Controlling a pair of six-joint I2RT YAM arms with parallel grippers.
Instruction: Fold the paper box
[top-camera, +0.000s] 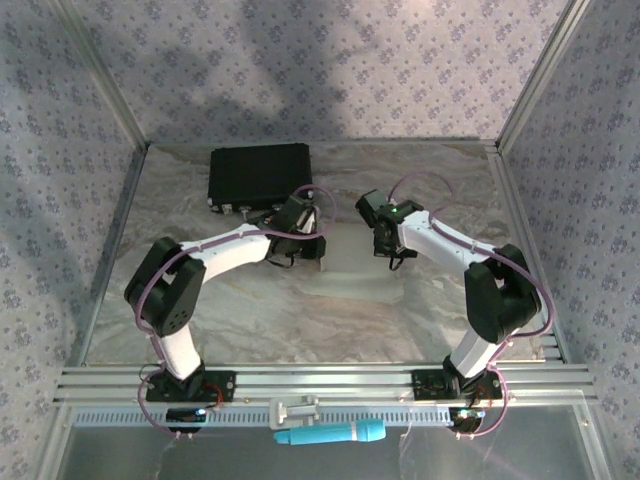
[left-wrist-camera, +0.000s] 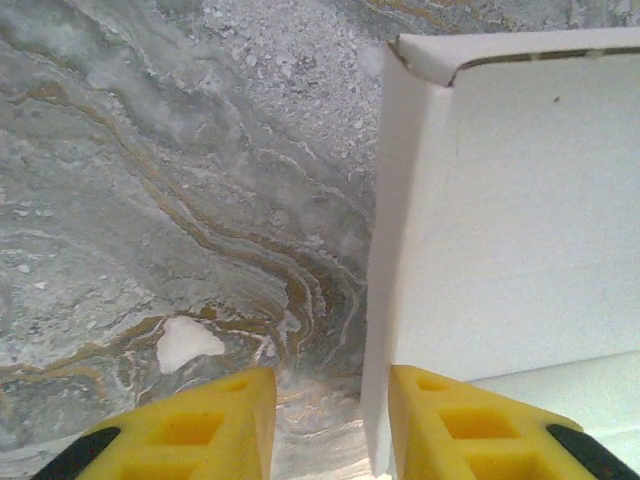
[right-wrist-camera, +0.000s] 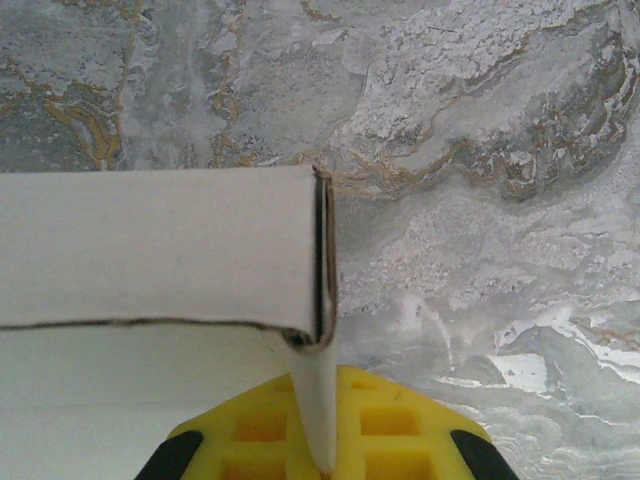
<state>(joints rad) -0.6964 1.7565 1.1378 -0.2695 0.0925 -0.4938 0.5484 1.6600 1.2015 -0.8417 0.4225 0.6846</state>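
The paper box (top-camera: 352, 272) is a shallow white cardboard box on the marble table, between my two grippers. In the left wrist view its upright side wall (left-wrist-camera: 385, 300) stands between my yellow fingers, close against the right finger (left-wrist-camera: 470, 425), with a wide gap to the left finger (left-wrist-camera: 200, 430). My left gripper (left-wrist-camera: 330, 390) is open around that wall. In the right wrist view the box's corner (right-wrist-camera: 150, 240) shows a doubled wall, and my right gripper (right-wrist-camera: 325, 390) is shut on its thin edge. From above, the left gripper (top-camera: 312, 246) and right gripper (top-camera: 386, 240) sit at the box's two ends.
A black rectangular case (top-camera: 258, 175) lies at the back left, just behind my left arm. A teal tool (top-camera: 335, 433) rests on the shelf below the front rail (top-camera: 320, 380). Patterned walls enclose the table on three sides.
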